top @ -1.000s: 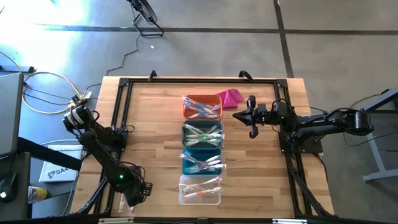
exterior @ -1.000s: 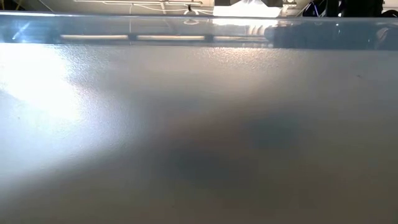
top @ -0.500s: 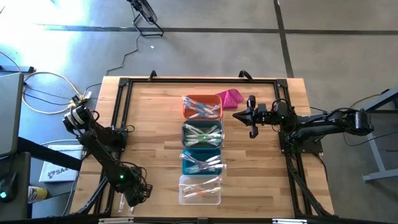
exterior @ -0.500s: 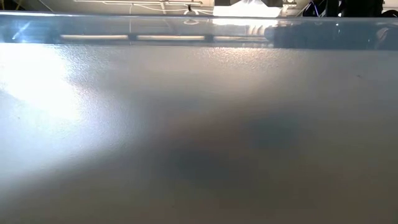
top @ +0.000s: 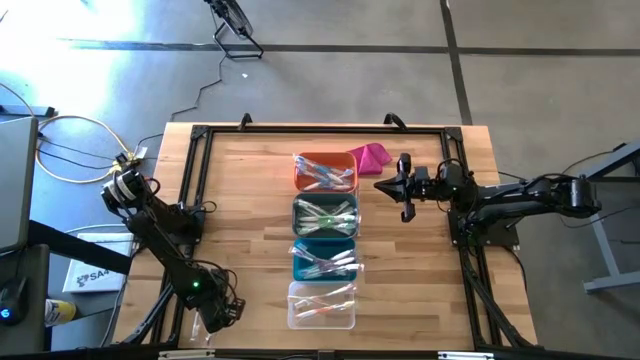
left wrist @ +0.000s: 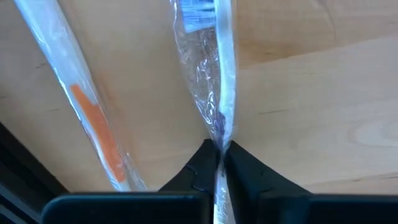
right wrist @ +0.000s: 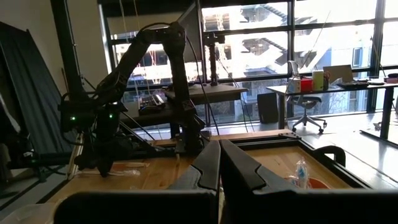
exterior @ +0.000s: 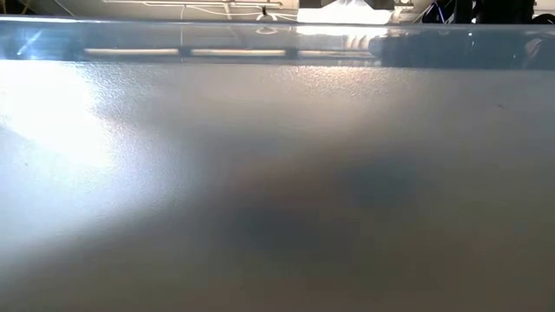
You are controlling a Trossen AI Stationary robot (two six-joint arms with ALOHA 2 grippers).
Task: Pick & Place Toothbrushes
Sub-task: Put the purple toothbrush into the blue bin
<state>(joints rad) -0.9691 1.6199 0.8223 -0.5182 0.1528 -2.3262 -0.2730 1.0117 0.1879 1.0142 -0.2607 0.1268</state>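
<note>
At the table's near left corner my left gripper (top: 215, 318) points down and is shut on a toothbrush (left wrist: 217, 74) with a white handle, blue bristles and a clear wrapper. A second wrapped toothbrush (left wrist: 87, 106), orange-handled, lies on the wood beside it. More toothbrushes fill the orange (top: 325, 172), grey (top: 325, 215), teal (top: 325, 258) and clear (top: 322, 303) bins in a row at mid-table. My right gripper (top: 403, 187) hovers shut and empty right of the orange bin. My left gripper pinches the wrapped handle (left wrist: 219, 127) between its two fingers, well away from the bristle end (left wrist: 198, 15). The fingers come from above, pointing steeply down, one on each side of the handle. The toothbrush lies along the table top.
A magenta cloth lump (top: 372, 157) sits at the far edge beside the orange bin. A black frame (top: 190, 180) runs round the table's edges. The low view is filled by one blurred grey surface close to the lens. Bare wood lies left of the bins.
My left gripper has stayed over the near left corner and its fingers have closed onto the toothbrush there. The toothbrush lies where it was.
</note>
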